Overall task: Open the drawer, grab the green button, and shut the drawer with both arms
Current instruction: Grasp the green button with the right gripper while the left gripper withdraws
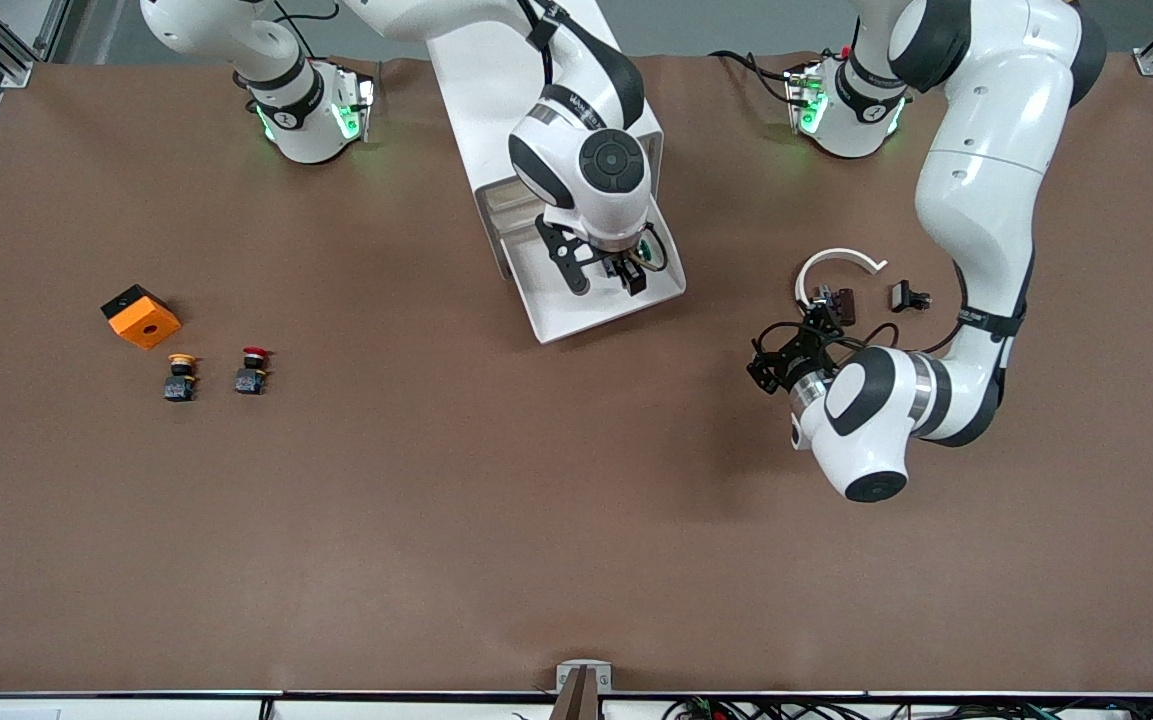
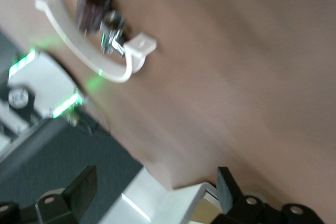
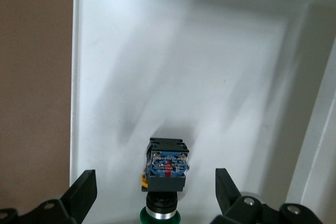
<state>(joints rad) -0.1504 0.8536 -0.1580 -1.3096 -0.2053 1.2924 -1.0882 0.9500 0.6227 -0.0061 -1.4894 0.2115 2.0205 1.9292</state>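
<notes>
The drawer stands pulled out of the white cabinet toward the front camera. In it lies the button on its side, a green cap on a dark body with a blue end. My right gripper hangs over the drawer, open, one finger on each side of the button and neither touching it. In the front view a bit of green shows beside that gripper. My left gripper is open and empty, low over the table toward the left arm's end, facing the cabinet's corner.
A white curved piece and small dark parts lie by the left gripper. Toward the right arm's end sit an orange block, a yellow-capped button and a red-capped button.
</notes>
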